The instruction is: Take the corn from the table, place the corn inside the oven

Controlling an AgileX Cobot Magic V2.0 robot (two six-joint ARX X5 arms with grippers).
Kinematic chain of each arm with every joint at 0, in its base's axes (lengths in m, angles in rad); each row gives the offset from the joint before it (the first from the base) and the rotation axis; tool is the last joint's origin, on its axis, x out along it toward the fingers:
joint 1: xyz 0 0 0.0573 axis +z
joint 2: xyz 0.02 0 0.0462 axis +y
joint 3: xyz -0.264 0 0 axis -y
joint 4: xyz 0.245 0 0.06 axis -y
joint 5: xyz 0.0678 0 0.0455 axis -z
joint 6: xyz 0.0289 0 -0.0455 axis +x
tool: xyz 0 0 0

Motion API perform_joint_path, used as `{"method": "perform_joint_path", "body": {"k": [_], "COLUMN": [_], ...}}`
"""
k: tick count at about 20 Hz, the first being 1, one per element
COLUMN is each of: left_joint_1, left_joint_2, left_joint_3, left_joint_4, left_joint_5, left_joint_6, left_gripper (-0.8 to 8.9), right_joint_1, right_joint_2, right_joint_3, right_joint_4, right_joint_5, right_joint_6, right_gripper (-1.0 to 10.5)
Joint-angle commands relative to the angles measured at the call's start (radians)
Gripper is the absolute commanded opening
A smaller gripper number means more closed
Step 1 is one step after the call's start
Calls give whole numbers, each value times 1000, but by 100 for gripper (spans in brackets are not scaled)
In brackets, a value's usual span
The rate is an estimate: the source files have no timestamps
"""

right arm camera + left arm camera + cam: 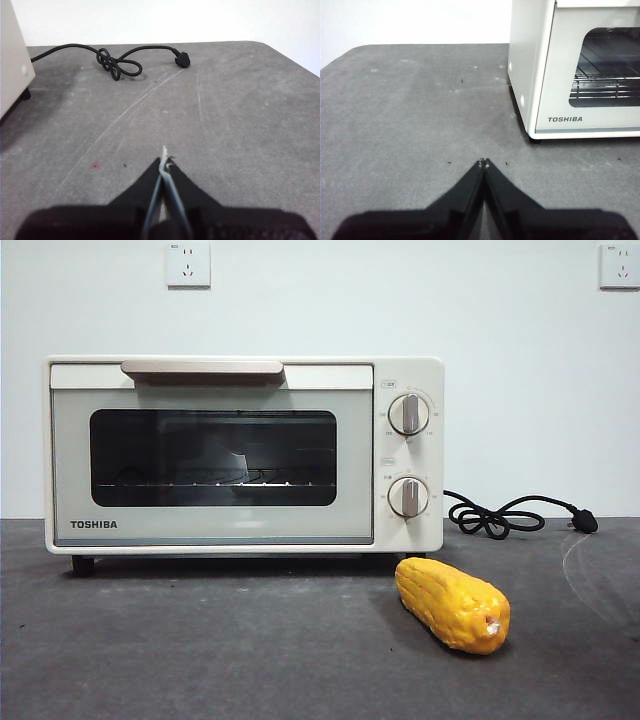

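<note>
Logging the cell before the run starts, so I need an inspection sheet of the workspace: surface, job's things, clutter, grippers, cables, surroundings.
Surface: dark grey table, pale scuffs.
Job's things: corn lies on the table in front of the oven's knob side; oven door closed, wire rack visible inside.
Clutter: nothing seen.
Grippers: left gripper shut, empty, above the table; right gripper shut, empty, above the table.
Cables: black cord loosely knotted, unplugged, on the table.
Surroundings: white wall, two wall sockets.
</note>
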Motion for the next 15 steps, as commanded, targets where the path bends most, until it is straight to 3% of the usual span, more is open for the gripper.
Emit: {"method": "perform_joint_path", "body": {"k": [1,2,7,9,11,15], "left_joint_1": [0,0,-1,-3,-6,-6], "left_joint_2": [0,0,0,5,13,51], "left_joint_3": [-7,-7,-7,-7,-7,-6], "left_joint_4": [23,23,8,11,14,16], "left_joint_5": [9,13,150,216,299,488], "left_joint_6": [1,-14,-256,-359,-405,-407], "left_gripper": [-3,-3,-3,-3,-3,-4], "right_joint_1": [0,0,0,0,0,0], "right_joint_2": [0,0,0,0,0,1], "right_joint_3": [-8,-8,-8,-8,-8,-7], "right_joint_4": [6,6,9,9,9,14], "right_joint_5": [-23,-36,-72,-79,-108,-256], "right_joint_6": [43,86,410,489,512,509], "right_gripper": [0,0,0,0,0,0]}}
